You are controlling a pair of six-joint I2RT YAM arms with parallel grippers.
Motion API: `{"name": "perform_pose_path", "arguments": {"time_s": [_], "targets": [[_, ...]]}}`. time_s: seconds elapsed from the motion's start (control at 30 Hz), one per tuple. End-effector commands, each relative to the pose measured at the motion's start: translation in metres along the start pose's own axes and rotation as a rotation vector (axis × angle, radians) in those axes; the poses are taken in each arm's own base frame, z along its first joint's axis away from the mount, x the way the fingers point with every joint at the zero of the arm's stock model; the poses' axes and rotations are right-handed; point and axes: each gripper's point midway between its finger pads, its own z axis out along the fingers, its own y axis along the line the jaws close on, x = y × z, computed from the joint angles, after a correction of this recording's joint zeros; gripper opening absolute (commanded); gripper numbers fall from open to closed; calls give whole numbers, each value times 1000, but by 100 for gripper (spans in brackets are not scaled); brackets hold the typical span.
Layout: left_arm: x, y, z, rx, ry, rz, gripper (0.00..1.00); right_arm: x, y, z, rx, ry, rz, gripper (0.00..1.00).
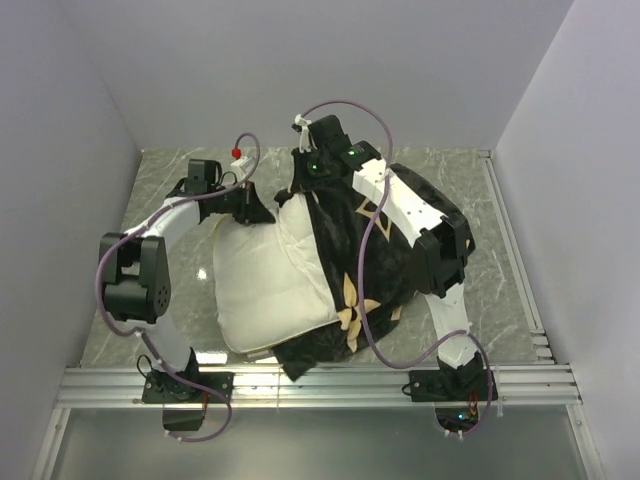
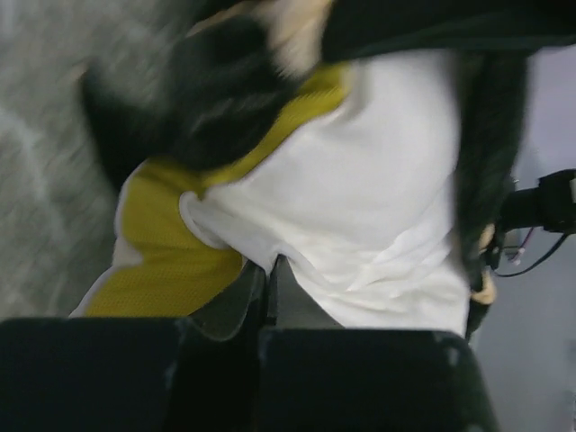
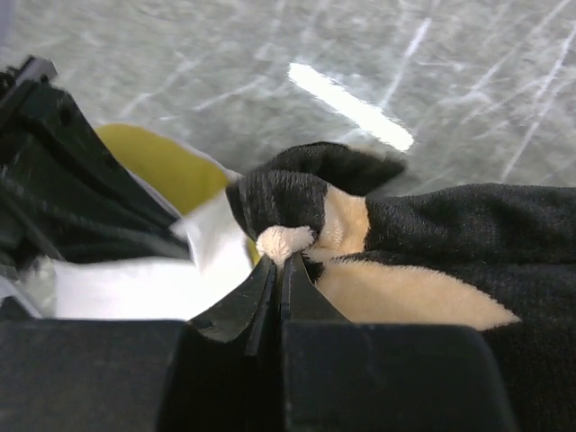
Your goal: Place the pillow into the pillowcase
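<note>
The white pillow (image 1: 262,285) lies mid-table, its right part inside the black flowered pillowcase (image 1: 385,265). My left gripper (image 1: 258,212) is at the pillow's far left corner, shut on the pillow's white fabric (image 2: 360,207) next to its yellow band (image 2: 166,261). My right gripper (image 1: 308,170) is at the pillowcase's far corner, shut on a pinch of its black and tan velvet (image 3: 286,241). In the right wrist view the pillow's white and yellow edge (image 3: 180,234) shows just left of the pinched fabric.
The grey marbled table (image 1: 500,280) has white walls on three sides. A metal rail (image 1: 330,385) runs along the near edge by the arm bases. A small red piece is on the left gripper's cable. The right arm (image 1: 430,240) lies over the pillowcase.
</note>
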Motion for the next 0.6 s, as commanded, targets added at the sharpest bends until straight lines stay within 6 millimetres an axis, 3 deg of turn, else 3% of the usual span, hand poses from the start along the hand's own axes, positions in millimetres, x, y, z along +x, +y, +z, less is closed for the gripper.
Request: {"name": "perform_pose_path", "arguments": {"time_s": [0.0, 0.13, 0.23, 0.3, 0.43, 0.47, 0.5, 0.57], "targets": [[-63, -117, -3, 302, -155, 210, 0, -22, 88, -26, -226, -81, -8, 0], [-70, -153, -11, 365, -192, 184, 0, -36, 104, -36, -240, -130, -21, 0], [-68, -164, -19, 368, -193, 192, 0, -43, 98, -39, -198, -163, -31, 0], [-61, -165, -21, 358, -168, 197, 0, -37, 89, -36, -165, -152, -44, 0], [-23, -140, -28, 301, -93, 189, 0, -18, 55, -30, -40, -119, -63, 0], [-5, -135, -30, 288, -46, 126, 0, -12, 48, -29, -27, -104, -66, 0], [4, -124, -31, 276, -36, 207, 0, -1, 35, -25, -8, -71, -55, 4], [31, -118, -31, 262, 43, 180, 0, 8, 29, -22, -22, -39, -59, 15]]}}
